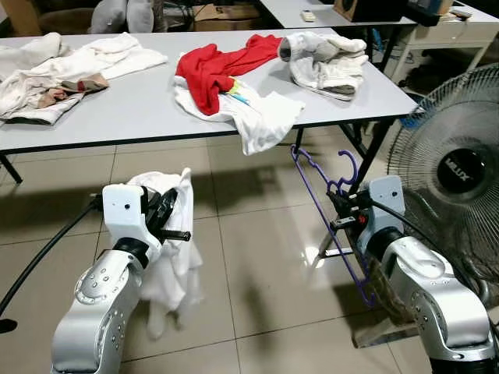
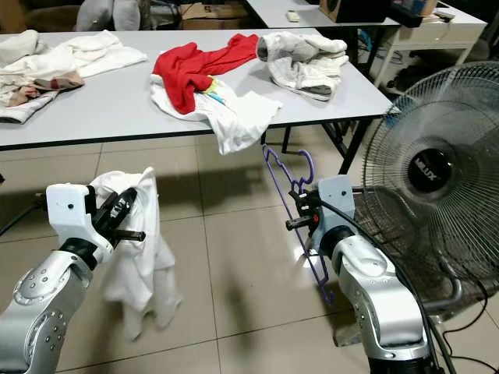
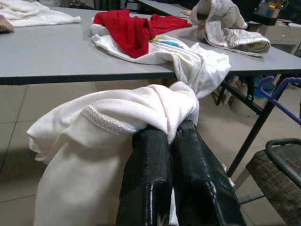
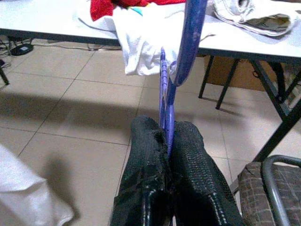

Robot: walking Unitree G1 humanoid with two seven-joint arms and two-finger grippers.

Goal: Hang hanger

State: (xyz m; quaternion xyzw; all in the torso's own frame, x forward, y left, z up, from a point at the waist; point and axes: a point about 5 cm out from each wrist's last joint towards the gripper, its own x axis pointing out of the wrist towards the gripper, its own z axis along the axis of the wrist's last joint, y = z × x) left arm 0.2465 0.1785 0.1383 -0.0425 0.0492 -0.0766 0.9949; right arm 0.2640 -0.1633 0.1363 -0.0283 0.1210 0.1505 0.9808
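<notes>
Two grippers, both pinching: left gripper, lower left, clamps a white cotton garment; right gripper, centre right, clamps a purple plastic hanger. We should thread gently, keeping both grips firm.

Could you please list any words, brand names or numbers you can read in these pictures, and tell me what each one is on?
"MLUX": white letters on the black hub of the fan; the first letter is blurred, so it is uncertain.
The coloured print on the white shirt on the table is too small to read.
</notes>
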